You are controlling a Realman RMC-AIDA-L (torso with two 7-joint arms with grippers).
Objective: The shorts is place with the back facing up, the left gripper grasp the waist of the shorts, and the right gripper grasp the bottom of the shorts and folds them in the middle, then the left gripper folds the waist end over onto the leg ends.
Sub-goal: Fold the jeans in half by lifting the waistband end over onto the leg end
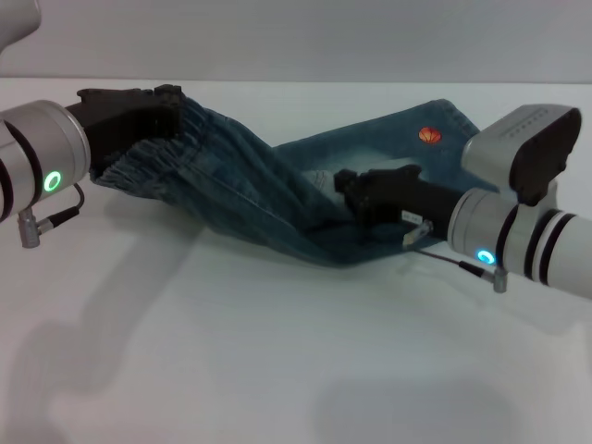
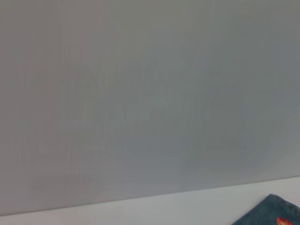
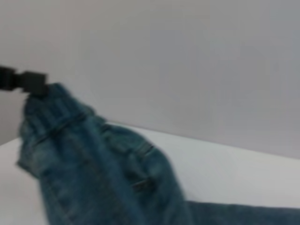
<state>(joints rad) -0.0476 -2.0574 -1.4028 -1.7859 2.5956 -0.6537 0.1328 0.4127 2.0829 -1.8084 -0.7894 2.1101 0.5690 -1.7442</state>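
Note:
The blue denim shorts (image 1: 268, 194) hang in a sagging band between my two grippers above the white table. At the upper left, my left gripper (image 1: 166, 100) is shut on the puckered waist (image 1: 148, 168) and holds it raised. My right gripper (image 1: 348, 188), right of centre, is shut on the denim at the other end of the sag. The leg with the orange ball print (image 1: 428, 136) lies flat behind it. In the right wrist view the left gripper's black fingers (image 3: 30, 82) pinch the gathered waist (image 3: 49, 110). A denim corner (image 2: 274, 211) shows in the left wrist view.
The white table (image 1: 277, 361) stretches in front of both arms, with only their shadows on it. A plain grey wall (image 1: 296, 37) stands behind the table's far edge.

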